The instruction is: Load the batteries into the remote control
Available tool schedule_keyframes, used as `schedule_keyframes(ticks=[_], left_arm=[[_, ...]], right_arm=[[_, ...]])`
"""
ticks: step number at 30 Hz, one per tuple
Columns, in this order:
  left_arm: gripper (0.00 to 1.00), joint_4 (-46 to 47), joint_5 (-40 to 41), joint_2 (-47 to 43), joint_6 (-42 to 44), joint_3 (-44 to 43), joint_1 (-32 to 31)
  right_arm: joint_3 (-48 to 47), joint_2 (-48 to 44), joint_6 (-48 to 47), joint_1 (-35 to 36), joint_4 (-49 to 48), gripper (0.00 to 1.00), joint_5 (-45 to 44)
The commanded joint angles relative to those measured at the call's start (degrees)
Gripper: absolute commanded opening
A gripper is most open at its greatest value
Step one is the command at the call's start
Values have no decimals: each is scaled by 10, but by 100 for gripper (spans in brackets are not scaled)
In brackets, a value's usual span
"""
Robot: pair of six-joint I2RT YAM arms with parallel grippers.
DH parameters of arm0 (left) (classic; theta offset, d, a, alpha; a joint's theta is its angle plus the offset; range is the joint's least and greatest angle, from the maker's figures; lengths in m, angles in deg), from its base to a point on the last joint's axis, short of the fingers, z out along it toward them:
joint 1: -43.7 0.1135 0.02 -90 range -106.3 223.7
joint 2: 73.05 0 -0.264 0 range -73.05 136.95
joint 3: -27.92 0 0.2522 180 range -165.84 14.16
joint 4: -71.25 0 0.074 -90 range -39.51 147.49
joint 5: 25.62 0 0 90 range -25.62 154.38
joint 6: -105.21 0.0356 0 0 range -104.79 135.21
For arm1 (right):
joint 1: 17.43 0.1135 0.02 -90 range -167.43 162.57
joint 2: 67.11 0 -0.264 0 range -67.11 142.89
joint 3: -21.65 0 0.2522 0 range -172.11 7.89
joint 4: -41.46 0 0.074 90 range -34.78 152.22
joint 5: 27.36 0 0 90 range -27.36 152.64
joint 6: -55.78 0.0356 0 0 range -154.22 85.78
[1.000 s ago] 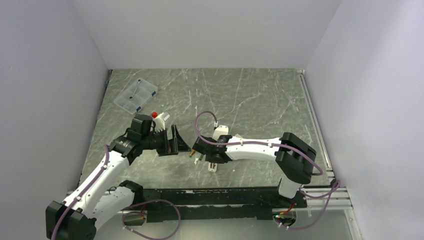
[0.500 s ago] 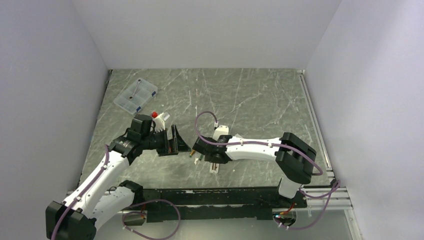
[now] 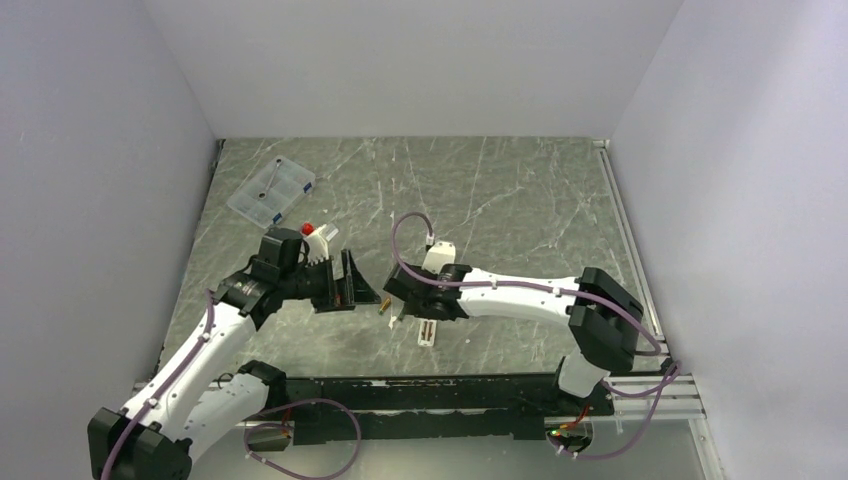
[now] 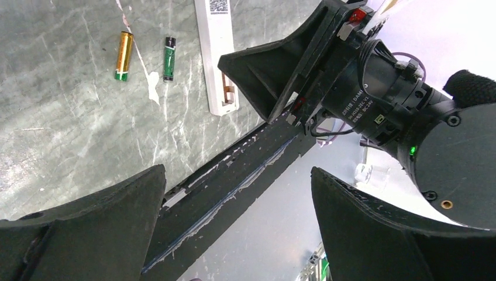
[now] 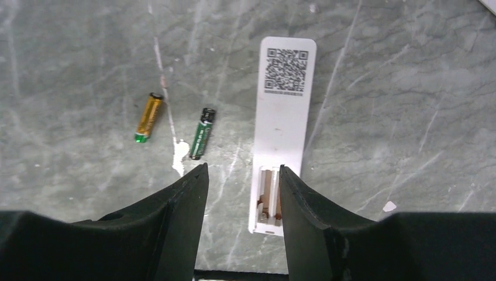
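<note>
Remote (image 5: 282, 126) is lying face-down on the worktop (image 5: 76, 64), QR sticker up, with the battery bay uncovered at the end nearest the right wrist cam. The orange battery (image 5: 148, 117) and green battery (image 5: 202, 133) lie loose, side by side, just left of it in that view, not touching it. Right arm (image 3: 520, 295) hangs over the open bay, jaws apart, holding nothing. Left arm (image 3: 190, 355) is close by, jaws spread wide, nothing in them either.
</note>
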Motion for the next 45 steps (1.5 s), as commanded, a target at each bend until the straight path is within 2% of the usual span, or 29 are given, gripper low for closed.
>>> schedule_keyframes(ticks=[1, 11, 20, 45], left_arm=[[99, -13, -6, -18, 19, -35, 0], [100, -72, 3, -36, 54, -88, 0], [100, -108, 6, -32, 106, -135, 0], [100, -81, -6, -79, 110, -114, 0]], right_arm=[[-34, -19, -7, -1, -13, 50, 0], [-67, 22, 8, -2, -29, 42, 24], [-90, 80, 16, -6, -37, 41, 41], [-78, 141, 36, -32, -58, 34, 76]])
